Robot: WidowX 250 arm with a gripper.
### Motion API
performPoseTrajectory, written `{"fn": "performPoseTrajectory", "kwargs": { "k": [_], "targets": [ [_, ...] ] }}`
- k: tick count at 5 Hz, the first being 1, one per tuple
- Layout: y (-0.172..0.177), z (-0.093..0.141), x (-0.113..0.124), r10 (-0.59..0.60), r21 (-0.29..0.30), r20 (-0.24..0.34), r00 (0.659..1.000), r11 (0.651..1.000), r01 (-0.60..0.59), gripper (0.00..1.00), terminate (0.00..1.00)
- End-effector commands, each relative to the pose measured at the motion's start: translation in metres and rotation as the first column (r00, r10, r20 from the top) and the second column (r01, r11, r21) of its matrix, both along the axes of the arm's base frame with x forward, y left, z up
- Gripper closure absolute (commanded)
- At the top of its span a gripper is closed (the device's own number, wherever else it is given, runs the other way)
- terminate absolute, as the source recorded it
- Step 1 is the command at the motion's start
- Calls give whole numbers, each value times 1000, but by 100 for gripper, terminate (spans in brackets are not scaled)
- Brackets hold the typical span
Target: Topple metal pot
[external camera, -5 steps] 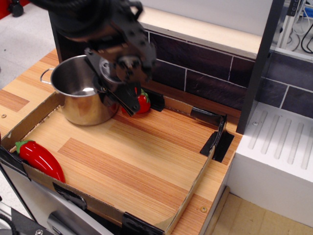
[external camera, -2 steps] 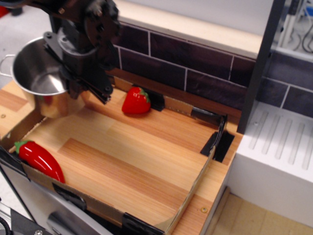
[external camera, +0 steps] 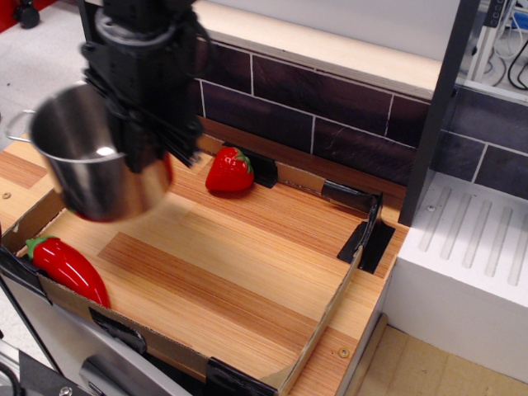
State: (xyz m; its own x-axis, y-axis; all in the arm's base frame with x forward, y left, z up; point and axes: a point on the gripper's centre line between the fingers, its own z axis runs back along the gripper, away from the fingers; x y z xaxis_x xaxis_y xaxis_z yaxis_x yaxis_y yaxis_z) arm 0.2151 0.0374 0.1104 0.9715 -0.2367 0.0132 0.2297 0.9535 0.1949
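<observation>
Right now your black gripper (external camera: 147, 140) is clamped on the rim of the metal pot (external camera: 95, 165), at the pot's 3 o'clock edge. You have the pot lifted and tilted, blurred by motion, mouth facing up and toward 10 o'clock, at the tray's 10 o'clock corner. 1 wire handle shows at its 9 o'clock side. A toy strawberry (external camera: 228, 171) lies at the pot's 3 o'clock, apart from it, by the back wall of the cardboard tray (external camera: 326, 318). A red toy pepper (external camera: 66, 268) lies at 6 o'clock from the pot, against the tray's front wall.
</observation>
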Motion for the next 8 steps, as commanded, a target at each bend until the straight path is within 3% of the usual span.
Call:
{"fn": "performPoseTrajectory", "kwargs": {
  "k": [1, 2, 3, 4, 5, 6, 7, 8],
  "targets": [
    [-46, 15, 10, -166, -318, -255, 953, 945, 80, 100, 0],
    [-62, 12, 11, -208, -440, -379, 902, 898, 22, 100, 0],
    [-66, 8, 15, -209, -489, -492, 845, 870, -69, 100, 0],
    [-59, 0, 28, -216, -550, -567, 795, 818, -169, 100, 0],
    [-45, -12, 40, -199, -562, -587, 785, 798, -218, 100, 0],
    [-36, -23, 47, -181, -543, -553, 813, 819, -187, 100, 0],
    [-33, -25, 48, -201, -522, -460, 865, 849, -80, 0, 0],
    [-27, -20, 50, -237, -497, -357, 904, 867, 31, 0, 0]
  ]
}}
